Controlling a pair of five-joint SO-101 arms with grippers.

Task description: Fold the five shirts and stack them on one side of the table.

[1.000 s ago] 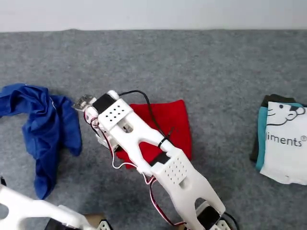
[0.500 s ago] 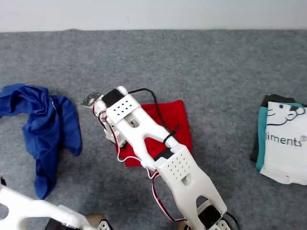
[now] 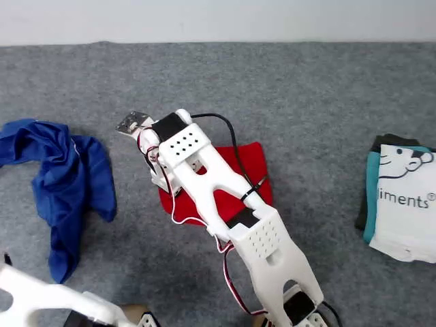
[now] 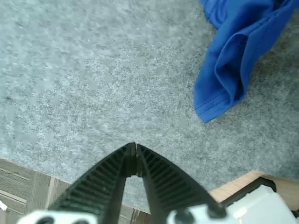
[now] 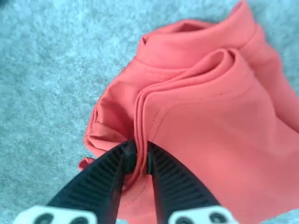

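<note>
A red shirt (image 3: 253, 170) lies partly folded at the table's middle, under my right arm (image 3: 204, 178). In the right wrist view my right gripper (image 5: 137, 151) is shut on a bunched, layered edge of the red shirt (image 5: 210, 135). A crumpled blue shirt (image 3: 65, 177) lies at the left. My left gripper (image 4: 136, 148) is shut with nothing in it, hovering near the table's front edge, with a fold of the blue shirt (image 4: 233, 60) beyond it. Part of my left arm (image 3: 41, 296) shows at the lower left corner.
A stack of folded shirts (image 3: 405, 201), a white printed one on top of teal and dark ones, sits at the right edge. The grey felt table (image 3: 306, 95) ends at a white wall at the back. Wooden floor (image 4: 18, 179) shows past the front edge.
My right arm has moved a little toward the back and up, pulling the red shirt's left edge along with it. The blue shirt and the stack have stayed put.
</note>
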